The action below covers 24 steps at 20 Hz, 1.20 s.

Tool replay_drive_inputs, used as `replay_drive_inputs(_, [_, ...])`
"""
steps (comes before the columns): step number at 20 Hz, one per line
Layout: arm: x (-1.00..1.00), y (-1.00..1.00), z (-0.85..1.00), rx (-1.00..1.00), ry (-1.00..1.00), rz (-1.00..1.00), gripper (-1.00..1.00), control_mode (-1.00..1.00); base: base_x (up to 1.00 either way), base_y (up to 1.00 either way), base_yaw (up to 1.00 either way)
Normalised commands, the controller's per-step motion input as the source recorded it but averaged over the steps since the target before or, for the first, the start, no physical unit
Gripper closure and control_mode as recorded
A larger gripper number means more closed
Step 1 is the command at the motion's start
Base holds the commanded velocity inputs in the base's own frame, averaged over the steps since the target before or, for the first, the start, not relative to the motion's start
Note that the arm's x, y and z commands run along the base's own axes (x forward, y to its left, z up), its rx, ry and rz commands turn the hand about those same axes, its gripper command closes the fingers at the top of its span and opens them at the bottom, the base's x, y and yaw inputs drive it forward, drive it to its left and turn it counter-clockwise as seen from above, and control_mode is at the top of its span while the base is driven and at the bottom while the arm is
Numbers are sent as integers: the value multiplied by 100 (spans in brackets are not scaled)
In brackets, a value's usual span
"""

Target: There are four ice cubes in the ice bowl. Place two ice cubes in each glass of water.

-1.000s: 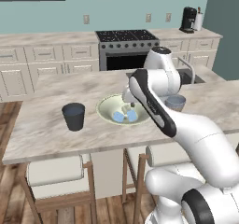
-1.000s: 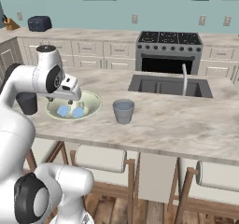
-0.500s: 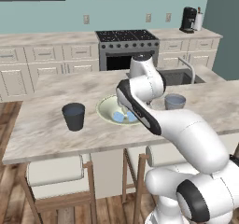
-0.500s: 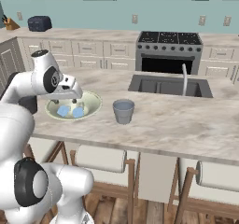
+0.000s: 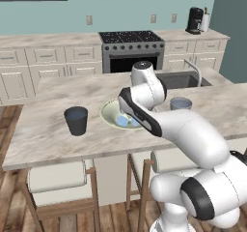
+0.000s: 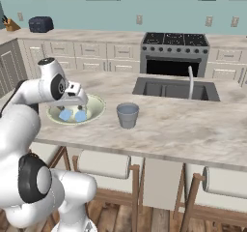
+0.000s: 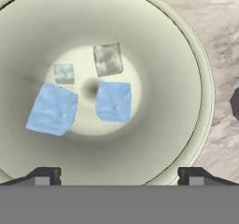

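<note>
The ice bowl [image 7: 196,73] is wide and cream-green and lies straight below my hand. Several ice cubes rest on its bottom: two blue ones [image 7: 113,101] [image 7: 52,108] and two paler ones [image 7: 108,59] [image 7: 63,73]. My gripper [image 7: 119,178] hangs open above them, its fingertips [image 7: 44,176] spread wide with nothing between them. In the base views the hand [image 6: 76,102] hovers low over the bowl [image 6: 98,110] [image 5: 110,112]. The dark glass [image 5: 76,120] stands left of the bowl. On the bowl's right is the lighter grey glass [image 5: 180,103] [image 6: 128,115].
The marble island counter [image 6: 183,129] carries everything, with a sink [image 6: 176,88] and faucet [image 6: 191,79] set in it behind the grey glass. Stools [image 5: 58,178] stand along the near edge. A stove [image 5: 130,47] sits at the back wall.
The arm has swung round and the hand has come down closer over the bowl. The jaws have stayed wide apart; the cubes and both glasses have not moved.
</note>
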Motion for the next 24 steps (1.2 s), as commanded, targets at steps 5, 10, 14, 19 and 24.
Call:
replay_drive_inputs(5, [23,-3,-24,0,0,0,-100,-100,0,0,0])
replay_drive_inputs(10, [7,0,-7,0,0,0,-100,-100,0,0,0])
replay_drive_inputs(14, [1,0,-6,0,3,0,-100,-100,0,0,0])
replay_drive_inputs(19, [0,-6,-11,0,6,0,-100,-100,0,0,0])
replay_drive_inputs(24, [0,-19,-14,0,4,0,-100,-100,0,0,0])
